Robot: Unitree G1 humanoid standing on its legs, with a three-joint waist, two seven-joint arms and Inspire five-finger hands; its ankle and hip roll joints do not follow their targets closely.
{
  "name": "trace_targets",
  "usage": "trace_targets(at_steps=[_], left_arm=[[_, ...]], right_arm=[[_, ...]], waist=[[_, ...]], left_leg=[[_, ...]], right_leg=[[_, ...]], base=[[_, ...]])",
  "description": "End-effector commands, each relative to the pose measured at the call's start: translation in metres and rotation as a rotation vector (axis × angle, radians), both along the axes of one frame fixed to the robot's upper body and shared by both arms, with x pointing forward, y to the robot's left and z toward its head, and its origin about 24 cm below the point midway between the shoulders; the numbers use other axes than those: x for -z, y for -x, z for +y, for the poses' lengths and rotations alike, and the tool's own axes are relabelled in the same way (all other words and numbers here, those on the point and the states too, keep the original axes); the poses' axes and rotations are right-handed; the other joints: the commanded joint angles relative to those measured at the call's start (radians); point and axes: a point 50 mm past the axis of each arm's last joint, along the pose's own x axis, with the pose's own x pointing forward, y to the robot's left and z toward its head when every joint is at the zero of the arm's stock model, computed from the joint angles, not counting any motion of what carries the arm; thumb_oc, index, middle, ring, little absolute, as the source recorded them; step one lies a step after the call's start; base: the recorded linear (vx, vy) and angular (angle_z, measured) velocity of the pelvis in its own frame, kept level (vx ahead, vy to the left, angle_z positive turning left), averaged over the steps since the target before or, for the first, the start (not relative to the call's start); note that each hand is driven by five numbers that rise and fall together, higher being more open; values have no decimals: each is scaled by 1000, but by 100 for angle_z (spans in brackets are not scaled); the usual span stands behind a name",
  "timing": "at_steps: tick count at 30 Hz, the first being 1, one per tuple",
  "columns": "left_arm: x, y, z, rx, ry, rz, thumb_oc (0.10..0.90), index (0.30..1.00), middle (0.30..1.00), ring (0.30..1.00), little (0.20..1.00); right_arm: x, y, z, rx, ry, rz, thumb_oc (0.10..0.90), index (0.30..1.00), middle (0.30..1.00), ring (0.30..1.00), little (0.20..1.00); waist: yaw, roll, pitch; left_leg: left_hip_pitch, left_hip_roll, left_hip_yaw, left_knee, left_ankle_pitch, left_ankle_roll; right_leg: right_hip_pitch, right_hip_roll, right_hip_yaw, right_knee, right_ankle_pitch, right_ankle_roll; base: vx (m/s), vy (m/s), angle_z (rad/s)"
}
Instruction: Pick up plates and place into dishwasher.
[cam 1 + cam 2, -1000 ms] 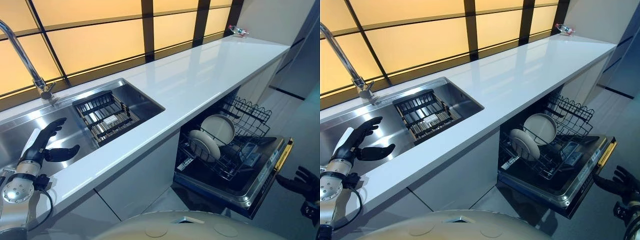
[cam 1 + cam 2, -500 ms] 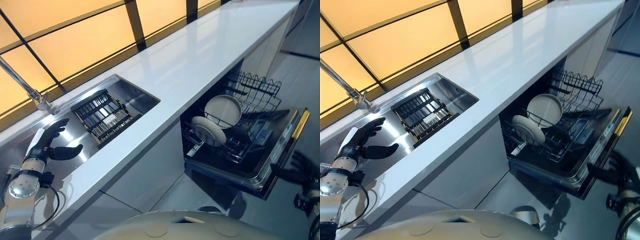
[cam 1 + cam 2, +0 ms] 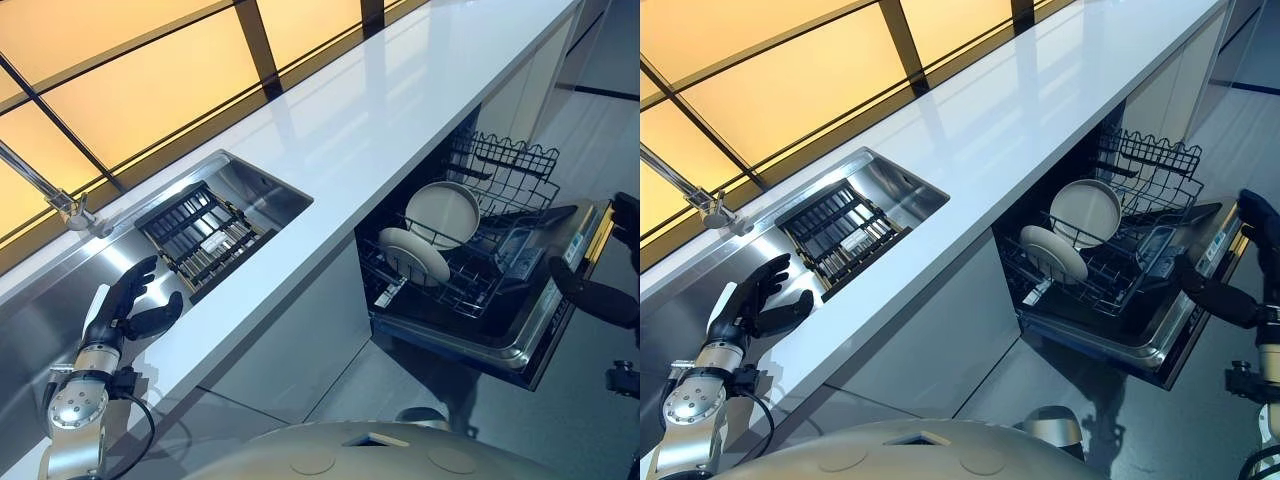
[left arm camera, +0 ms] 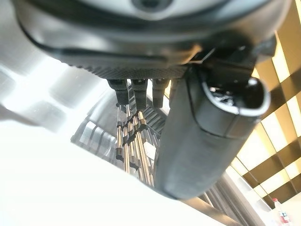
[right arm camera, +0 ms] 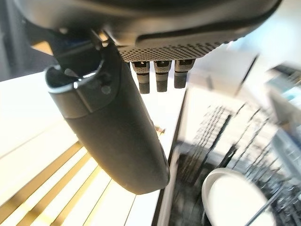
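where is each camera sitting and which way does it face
Left eye view: on the head, looking down at the counter, the sink and the open dishwasher; left hand at lower left.
Right eye view: beside it, same scene; right hand by the dishwasher door.
Left wrist view: along the left hand toward the sink rack.
Right wrist view: along the right hand toward a plate.
Shared: both eye views show both plates.

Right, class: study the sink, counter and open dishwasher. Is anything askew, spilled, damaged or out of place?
Nothing stands out. Two plates stand upright in the dishwasher rack, the door is down, and the sink's drain rack sits squarely. The left hand and right hand are open, holding nothing.
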Motion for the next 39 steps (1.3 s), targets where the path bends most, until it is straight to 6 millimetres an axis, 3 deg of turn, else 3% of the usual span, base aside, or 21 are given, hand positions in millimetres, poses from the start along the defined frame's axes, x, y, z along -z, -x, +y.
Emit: trace_targets(at_steps=[1,10,15,16,20,26,33,39], left_arm=[[-51,-5,16,40,-192,-206,800,900,900,900,900],[-57,11,10,70,-129,-250,800,900,900,900,900],[-57,14,11,60,-125,-248,800,900,900,900,900],[-57,17,12,44,-122,-247,800,900,900,900,900],[-55,17,13,25,-113,-246,800,900,900,900,900],[-52,12,12,3,-90,-248,800,900,900,900,900],[-46,1,8,-3,-67,-254,800,900,900,900,900],[-41,-8,2,5,-47,-247,800,900,900,900,900]], right_arm=[[-6,-15,17,-144,-46,16,800,900,900,900,900],[56,1,22,-80,-245,371,800,900,900,900,900],[70,8,23,-43,-311,444,800,900,900,900,900],[84,15,25,-5,-361,486,800,900,900,900,900],[101,23,25,133,-469,481,800,900,900,900,900],[117,29,25,301,-643,404,800,900,900,900,900],[131,19,51,136,-843,414,800,900,900,900,900],[118,-7,53,70,-820,293,800,900,900,900,900]], waist=[[25,-47,-83],[43,-48,-84],[42,-47,-81],[43,-44,-78],[41,-33,-72],[38,-12,-67],[40,7,-57],[59,26,-52]], left_leg=[[-126,-37,-30,107,2,8],[-131,-37,-30,110,9,5],[-122,-38,-29,109,2,3],[-120,-39,-27,107,2,4],[-121,-40,-26,104,3,2],[-127,-44,-23,104,-1,-2],[-127,-56,-32,106,-7,-4],[-133,-68,-39,111,-13,-8]], right_leg=[[-113,31,-40,37,84,-17],[-112,24,-58,28,97,-23],[-107,22,-62,35,88,-20],[-108,22,-64,35,88,-20],[-113,21,-67,41,86,-18],[-113,18,-74,40,72,-17],[-111,8,-86,37,67,-14],[-119,-10,-105,35,67,-8]], base=[[0,0,0],[10,4,4],[26,3,2],[0,0,0],[-1,30,4],[-16,48,1],[14,67,2],[54,95,9]])
